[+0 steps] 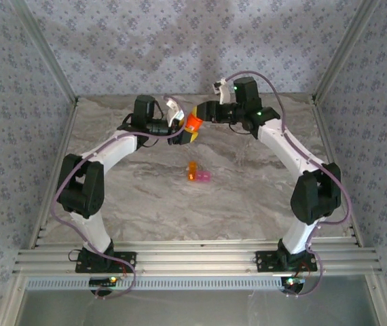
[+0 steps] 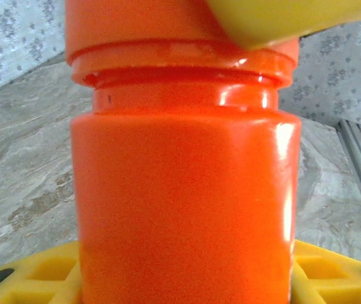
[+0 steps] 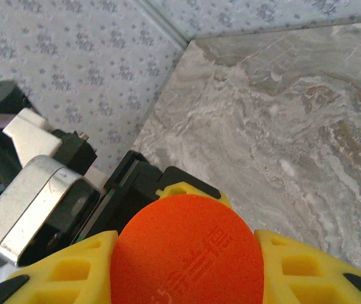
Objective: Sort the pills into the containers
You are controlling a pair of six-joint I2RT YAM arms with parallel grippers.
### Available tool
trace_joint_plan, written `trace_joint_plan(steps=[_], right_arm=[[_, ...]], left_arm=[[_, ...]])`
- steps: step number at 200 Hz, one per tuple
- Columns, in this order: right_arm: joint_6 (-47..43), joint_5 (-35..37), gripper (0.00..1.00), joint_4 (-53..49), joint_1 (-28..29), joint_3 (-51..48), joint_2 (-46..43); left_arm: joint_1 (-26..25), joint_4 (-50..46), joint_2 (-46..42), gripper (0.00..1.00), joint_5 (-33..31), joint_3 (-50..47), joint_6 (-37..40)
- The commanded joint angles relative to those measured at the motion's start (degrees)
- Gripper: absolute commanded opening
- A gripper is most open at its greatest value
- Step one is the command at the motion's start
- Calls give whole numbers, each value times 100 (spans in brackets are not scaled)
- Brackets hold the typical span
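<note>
Orange bottle (image 2: pixel 180 190), base out of frame, body tight in left gripper (image 1: pixel 188 133), cap (image 3: pixel 187 253) tight in right gripper (image 1: pixel 199 115).

The left arm (image 1: pixel 115 153) and right arm (image 1: pixel 285 146) have white links, black joints, purple cables and yellow gridded fingers (image 3: pixel 73 266).

Containers (image 1: pixel 199 174): two tiny translucent compartments joined side by side, the orange one (image 1: pixel 193 170) to my left, the pink one (image 1: pixel 206 176) to my right. The orange one appears taller from above. They rest on the grey marbled table (image 1: pixel 248 204), near its middle. Lids and contents are too small to resolve.
</note>
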Motion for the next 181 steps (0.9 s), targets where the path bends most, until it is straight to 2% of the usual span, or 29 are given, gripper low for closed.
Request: trace_joint_plan(steps=[1,86,120,153,181], right_arm=[[-719,-630,12,-806,116,33,149],[-31,-610,11,231,353,-1011,-162],[-754,-757,12,-841,574,-406,119],[-1100,-1178,12,-1437,478,-127,322],[-1912,-1543,12,-2260,334,-6,357]], left_arm=[[-211,364,-471,0,745,300,259],[-202,1796,-537,0,433,-44,-648],[-211,1686,-537,0,547,48,-635],[-211,1616,-653,0,590,29,-588],[-211,1639,-721,0,616,29,-612]])
